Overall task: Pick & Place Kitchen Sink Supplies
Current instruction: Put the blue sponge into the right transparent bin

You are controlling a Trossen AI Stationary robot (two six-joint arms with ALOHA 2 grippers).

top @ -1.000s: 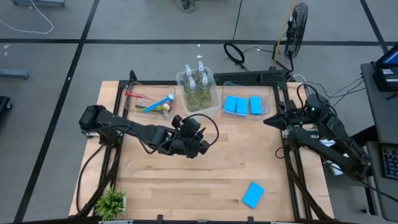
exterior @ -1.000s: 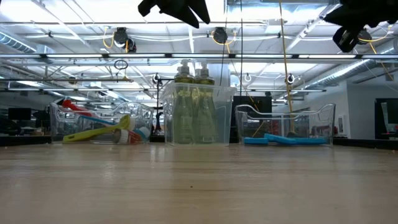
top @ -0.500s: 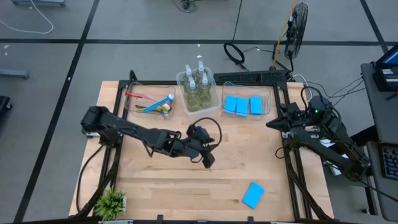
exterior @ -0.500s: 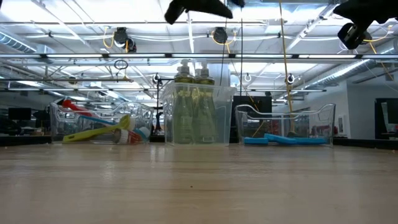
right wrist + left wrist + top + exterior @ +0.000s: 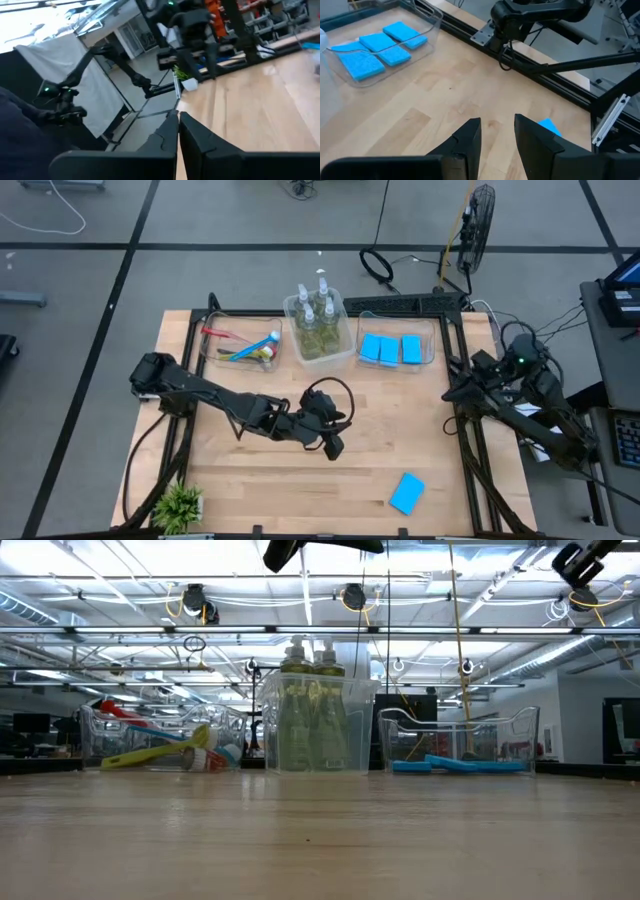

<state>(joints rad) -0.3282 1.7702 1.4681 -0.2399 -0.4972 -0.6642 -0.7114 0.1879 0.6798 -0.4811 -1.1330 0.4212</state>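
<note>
High view: left gripper point(image 5: 336, 446) at frame centre, jaws partly apart, nothing between them. Lone blue sponge point(image 5: 406, 493) flat at lower right, well apart from it. Right gripper point(image 5: 452, 392) moving at the right table edge, fingers pressed together, empty.

Likely step: reaching for that sponge. Best done by swinging toward lower right, widening the jaws to span its short side, then descending square.

Upper centre: clear bins holding brushes point(image 5: 240, 347), soap bottles point(image 5: 316, 313) and three more sponges point(image 5: 388, 349). Potted plant point(image 5: 179, 505) at lower left. Nothing lying across the path; right arm near.
</note>
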